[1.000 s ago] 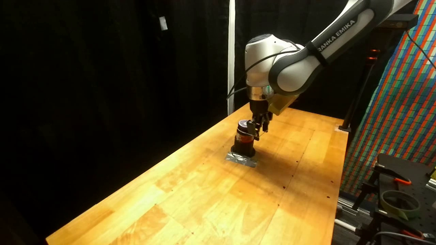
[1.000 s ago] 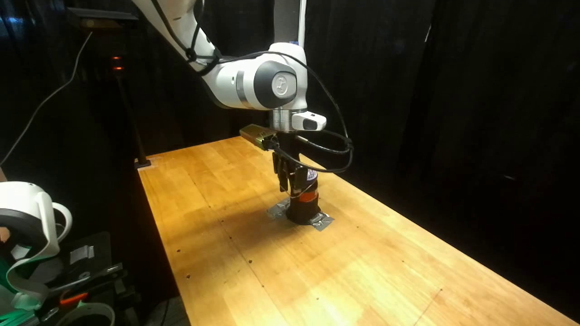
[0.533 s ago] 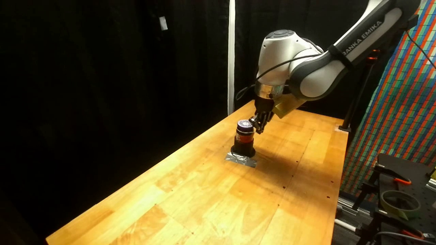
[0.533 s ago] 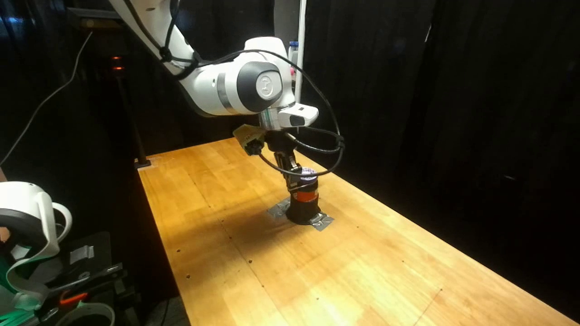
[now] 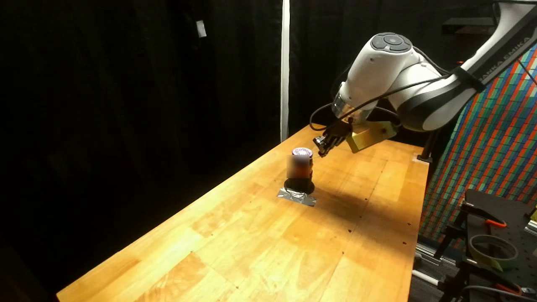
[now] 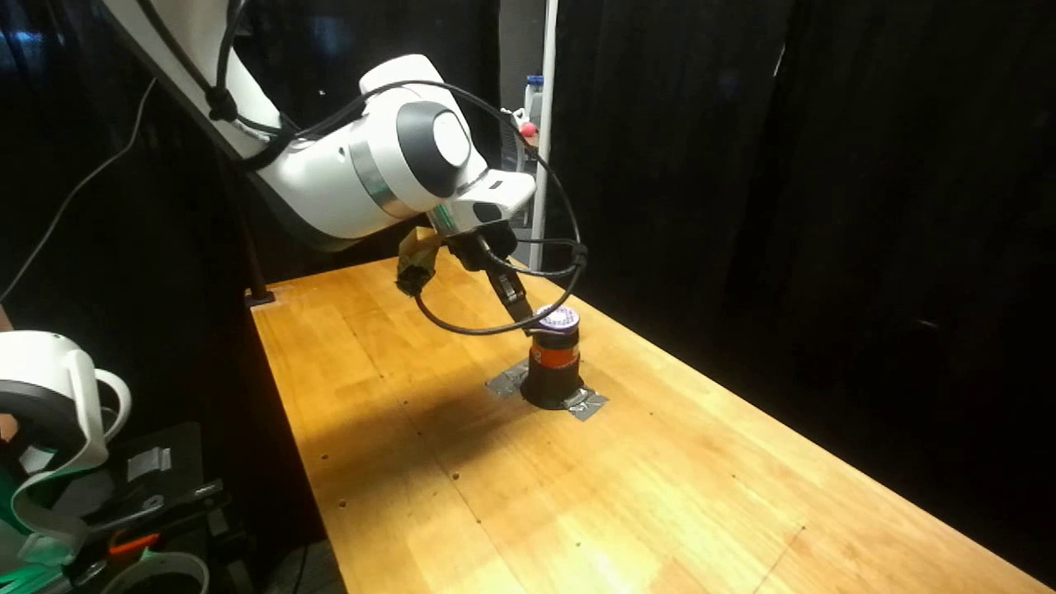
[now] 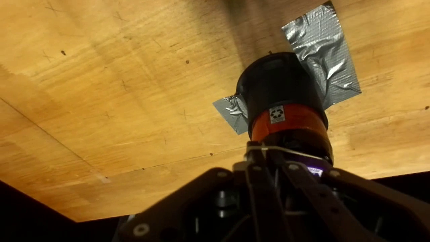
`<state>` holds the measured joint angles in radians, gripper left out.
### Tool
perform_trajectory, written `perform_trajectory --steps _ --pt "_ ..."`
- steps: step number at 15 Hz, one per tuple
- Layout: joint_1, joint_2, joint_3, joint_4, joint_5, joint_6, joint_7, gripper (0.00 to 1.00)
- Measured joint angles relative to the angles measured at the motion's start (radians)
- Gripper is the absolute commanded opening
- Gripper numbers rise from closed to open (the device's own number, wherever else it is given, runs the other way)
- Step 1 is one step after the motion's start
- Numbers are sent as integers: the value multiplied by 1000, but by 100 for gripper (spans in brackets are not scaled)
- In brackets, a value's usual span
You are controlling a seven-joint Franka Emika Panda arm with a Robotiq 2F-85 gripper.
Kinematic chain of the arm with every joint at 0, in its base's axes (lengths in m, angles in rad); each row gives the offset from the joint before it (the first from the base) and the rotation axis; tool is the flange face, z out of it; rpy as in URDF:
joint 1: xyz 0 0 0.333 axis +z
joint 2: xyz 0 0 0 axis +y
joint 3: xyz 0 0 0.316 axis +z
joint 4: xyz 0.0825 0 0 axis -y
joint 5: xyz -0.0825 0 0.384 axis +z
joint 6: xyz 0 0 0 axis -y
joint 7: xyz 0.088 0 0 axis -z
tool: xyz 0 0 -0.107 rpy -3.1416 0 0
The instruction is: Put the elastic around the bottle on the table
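The bottle, with an orange-red band and a purple-white top, stands upright in a black base on the wooden table. A blurred patch covers part of the bottle in an exterior view. My gripper is tilted beside the bottle's upper part, its fingers drawn together with no object visible between them. The elastic, a thin pale strand, passes over the fingertips and stretches to the bottle's side near the top. Its far side is hidden. In both exterior views the gripper sits just beside the bottle's top.
Silver tape lies against the bottle's base on the table. A black cable loops down from the wrist, passing in front of the fingers. A post stands at the far corner. Beyond the table's edge, a side shelf bears a tape roll.
The fingers have gone from spread to closed together. My hand has tilted and risen a little, while the wrist and arm swung back from the bottle. The bottle stays in place.
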<state>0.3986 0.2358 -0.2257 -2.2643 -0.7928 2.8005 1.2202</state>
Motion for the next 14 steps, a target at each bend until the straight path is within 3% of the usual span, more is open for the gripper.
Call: perform_trajectory --steps 8,14 --pt "67 -18 -45 -54 -415 72 479 9" --pt "128 -24 -54 -20 -859 29 940 9"
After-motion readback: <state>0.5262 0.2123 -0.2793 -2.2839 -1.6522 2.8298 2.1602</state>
